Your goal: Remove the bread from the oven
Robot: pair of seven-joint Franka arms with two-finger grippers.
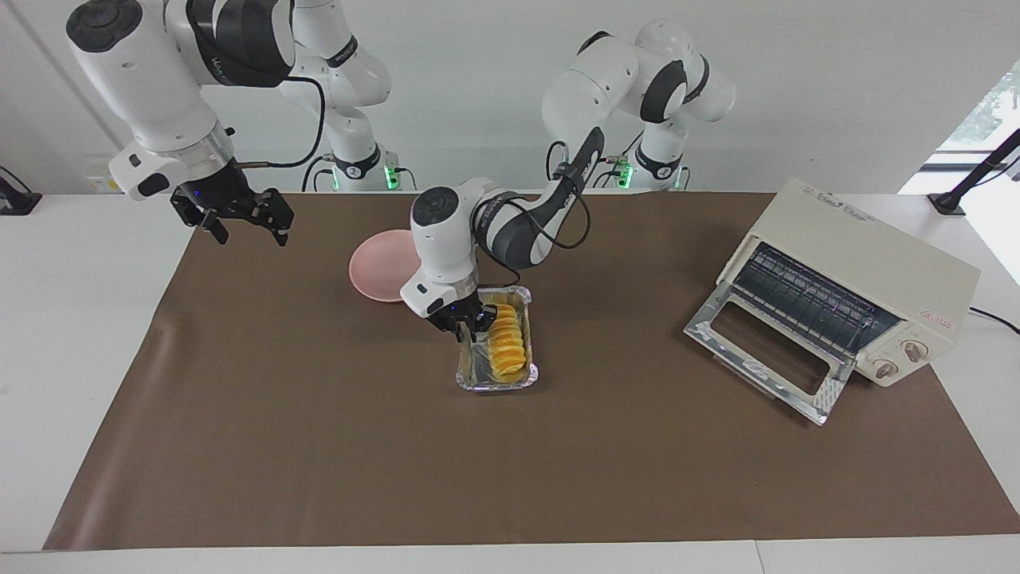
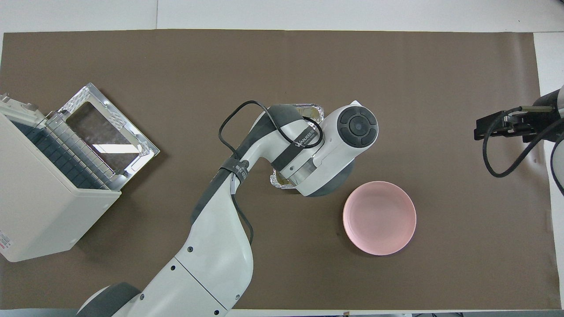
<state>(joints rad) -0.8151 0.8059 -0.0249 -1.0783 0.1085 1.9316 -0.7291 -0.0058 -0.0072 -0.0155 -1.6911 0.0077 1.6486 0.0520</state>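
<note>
The bread (image 1: 508,343), a ridged golden-yellow loaf, lies in a crinkled foil tray (image 1: 472,375) at the middle of the table. My left gripper (image 1: 472,328) is down at the tray, at the tray's side toward the right arm's end, right beside the bread. In the overhead view the left arm covers the bread, and only the tray's ends (image 2: 311,110) show. The cream-white oven (image 1: 861,271) stands at the left arm's end of the table with its door (image 1: 765,351) folded down and its wire rack bare. My right gripper (image 1: 239,219) waits open, raised over the table's edge.
A pink plate (image 1: 382,267) lies beside the foil tray, nearer to the robots and toward the right arm's end; it also shows in the overhead view (image 2: 380,218). The oven (image 2: 44,189) and its open door (image 2: 105,132) take up the left arm's end. A brown mat (image 1: 319,446) covers the table.
</note>
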